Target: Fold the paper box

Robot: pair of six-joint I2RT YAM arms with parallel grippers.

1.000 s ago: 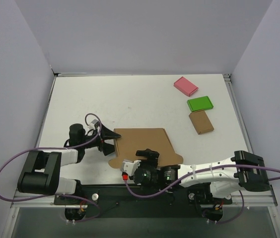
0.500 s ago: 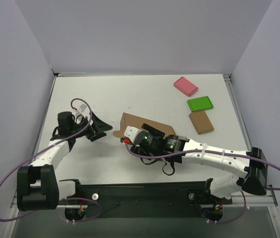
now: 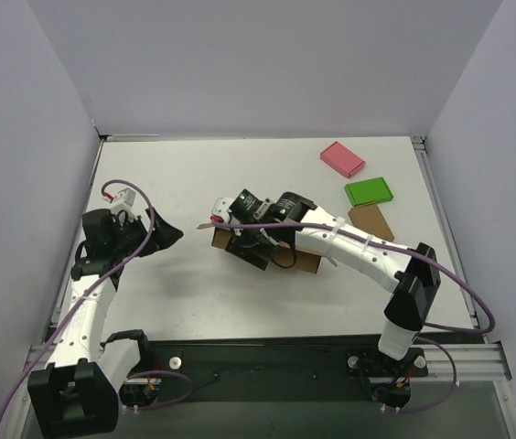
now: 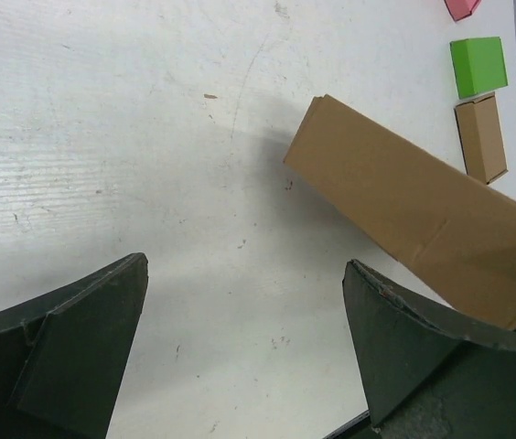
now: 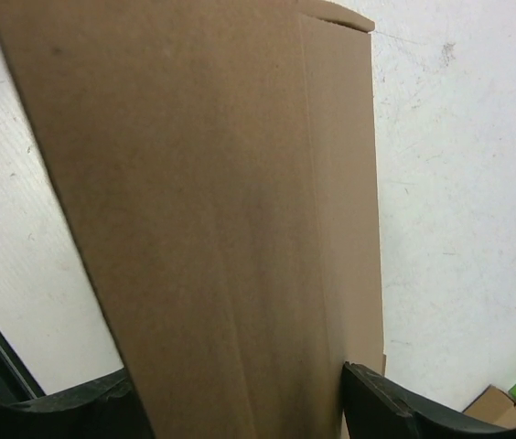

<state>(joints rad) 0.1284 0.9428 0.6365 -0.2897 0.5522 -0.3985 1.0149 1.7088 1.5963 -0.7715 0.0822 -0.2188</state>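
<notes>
The paper box (image 3: 306, 262) is a brown cardboard piece held off the white table (image 3: 240, 174) near its middle, tilted, mostly hidden under my right arm in the top view. My right gripper (image 3: 244, 240) is shut on it. In the right wrist view the cardboard (image 5: 212, 201) fills the gap of the right gripper (image 5: 235, 375), with a finger against each side. My left gripper (image 3: 162, 235) is open and holds nothing, well left of the box. The left wrist view shows the box (image 4: 404, 206) ahead and to the right of the left gripper (image 4: 244, 274), with bare table between its fingers.
A pink block (image 3: 342, 158), a green block (image 3: 369, 191) and a small brown block (image 3: 372, 219) lie at the back right. The left wrist view shows the green block (image 4: 478, 66) and the brown block (image 4: 480, 137) beyond the box. Purple walls stand on three sides.
My right arm has carried the box up and a little toward the back, tilting it. My left gripper has drawn back from the box to the left, staying open.
</notes>
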